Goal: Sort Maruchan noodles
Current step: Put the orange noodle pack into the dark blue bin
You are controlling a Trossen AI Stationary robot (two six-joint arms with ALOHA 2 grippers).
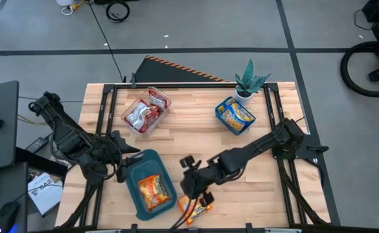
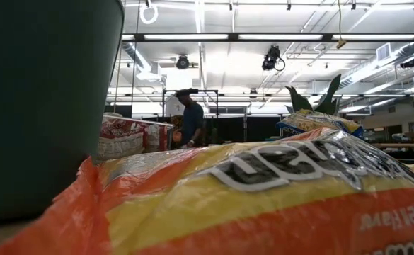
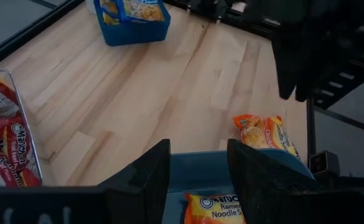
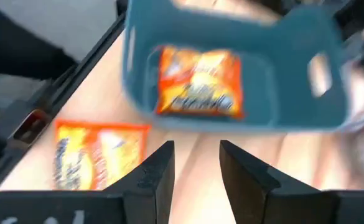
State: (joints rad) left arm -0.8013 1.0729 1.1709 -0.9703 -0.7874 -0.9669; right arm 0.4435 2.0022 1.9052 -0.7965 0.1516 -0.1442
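Packets read "Maruchan Ramen Noodle": orange packet [image 3: 214, 208] in teal tray [image 1: 135, 189]; both pincers released, empty.

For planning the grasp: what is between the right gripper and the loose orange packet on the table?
Nothing: in the right wrist view, only bare wood separates the open right gripper from the orange packet.

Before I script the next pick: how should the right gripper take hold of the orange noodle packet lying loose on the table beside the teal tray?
The orange packet lies flat at the table's front edge, right of the teal tray. I'd come straight down with the right gripper, open just above it, and pinch across the narrow width near the middle. The left gripper waits at the tray.
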